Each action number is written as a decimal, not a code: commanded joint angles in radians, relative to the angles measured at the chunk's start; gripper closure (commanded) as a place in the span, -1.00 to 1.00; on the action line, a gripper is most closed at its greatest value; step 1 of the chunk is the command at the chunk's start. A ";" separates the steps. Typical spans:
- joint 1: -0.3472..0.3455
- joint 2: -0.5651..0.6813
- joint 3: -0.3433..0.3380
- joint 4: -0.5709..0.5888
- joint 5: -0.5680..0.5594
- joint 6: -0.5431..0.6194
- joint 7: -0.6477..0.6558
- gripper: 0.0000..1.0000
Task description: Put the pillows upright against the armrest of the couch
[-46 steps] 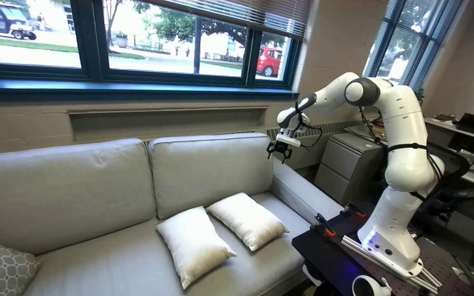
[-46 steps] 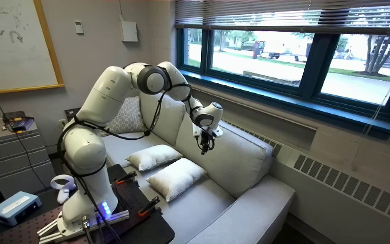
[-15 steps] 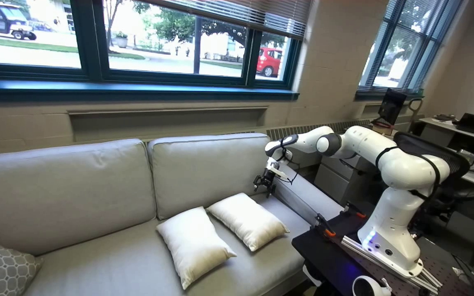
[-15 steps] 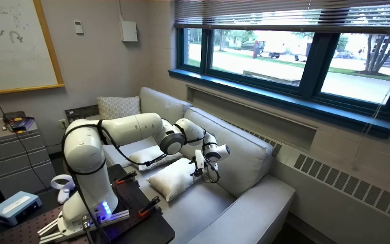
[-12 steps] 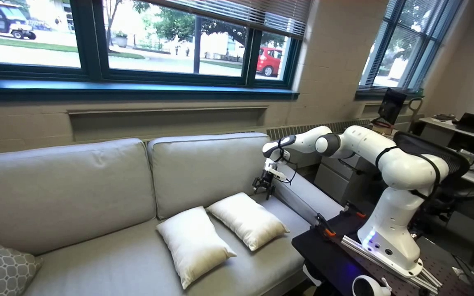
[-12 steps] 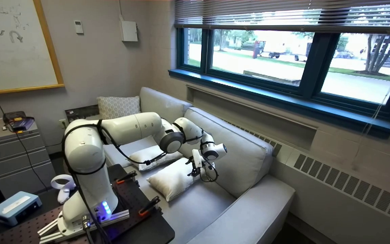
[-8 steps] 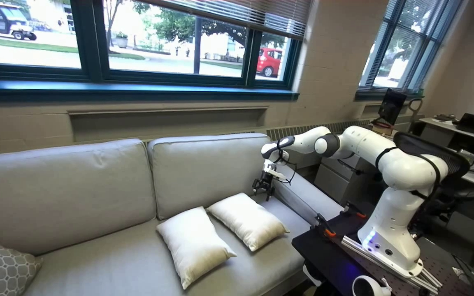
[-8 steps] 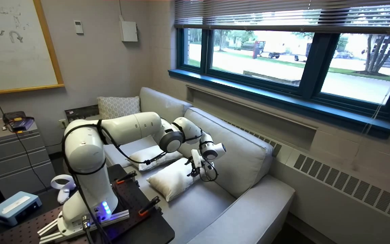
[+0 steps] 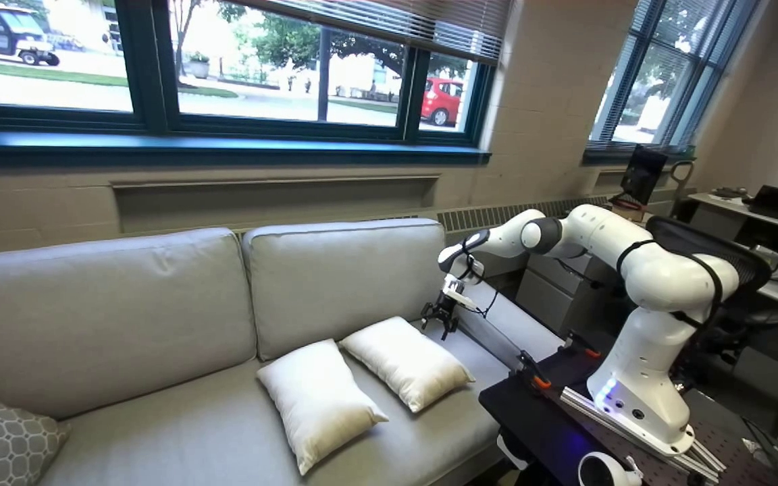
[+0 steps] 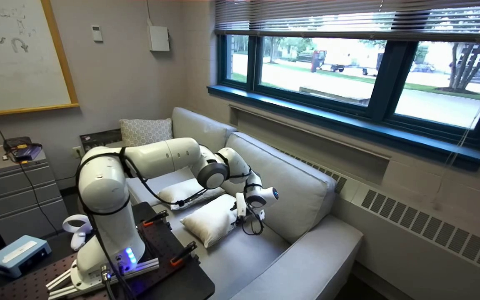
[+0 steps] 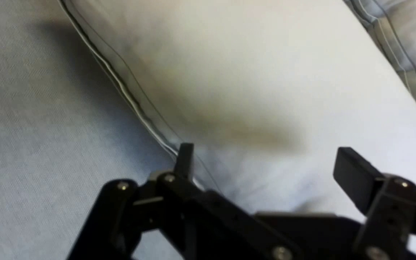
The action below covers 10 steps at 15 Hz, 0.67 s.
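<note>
On the couch, both pillows lie flat; the gripper has dropped, spread and empty, to the edge of the one nearer the armrest: grasping seems next.

In wrist view, the end effector partly hides a cream pillow (cut off above).

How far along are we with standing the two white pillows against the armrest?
Done: no placement yet. The armrest-side pillow and the farther pillow lie flat on the couch, apart from the armrest. In hand: open fingers are spread at the armrest-side pillow's edge, gripping nothing; contact is unclear. Left: standing both upright against that armrest.
</note>
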 commanded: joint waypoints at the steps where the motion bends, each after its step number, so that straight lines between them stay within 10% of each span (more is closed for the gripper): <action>1: -0.050 0.003 0.027 -0.134 0.055 0.074 -0.043 -1.00; 10: -0.026 0.013 0.064 -0.242 0.210 -0.168 -0.213 -1.00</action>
